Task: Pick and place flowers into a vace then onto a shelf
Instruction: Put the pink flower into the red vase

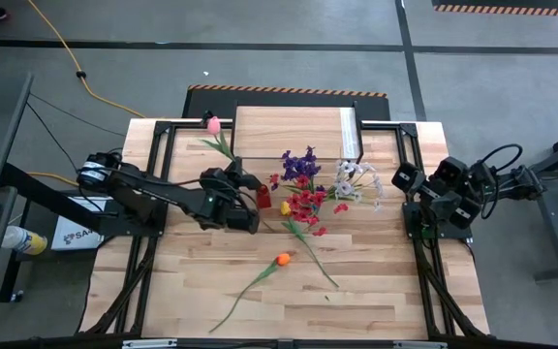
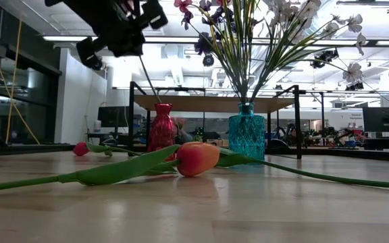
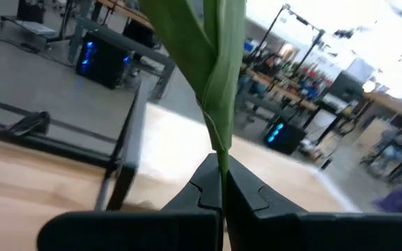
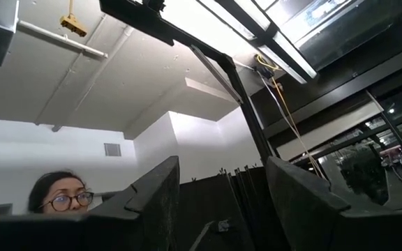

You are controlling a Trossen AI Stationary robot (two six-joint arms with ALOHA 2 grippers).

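Observation:
My left gripper (image 1: pixel 244 184) hangs over the table's middle, shut on a pink tulip (image 1: pixel 213 124). The tulip's thin stem (image 2: pixel 150 79) slants down to the mouth of a red vase (image 2: pixel 162 128); I cannot tell whether its end is inside. A blue vase (image 2: pixel 246 137) beside it holds purple, white and red sprays. An orange tulip (image 1: pixel 282 259) lies on the near table. A red tulip (image 2: pixel 81 148) lies farther left. The shelf (image 1: pixel 289 131) stands at the far edge. My right gripper (image 4: pixel 222 181) waits open at the table's right side, tipped upward. My left gripper pinches the pink tulip's green stem (image 3: pixel 221 162) between its two fingers, just below a broad leaf (image 3: pixel 208 63). The fingers lie level, coming from the table's left, across the stem. The tulip is lifted and tilted, its head leaning toward the far left.
A yellow tulip (image 1: pixel 285 207) shows beside the red vase. A loose green stem (image 1: pixel 320 264) runs across the table toward the near right. Black frame rails (image 1: pixel 158 174) border the table's left and right sides. A person shows in the room beyond in the right wrist view.

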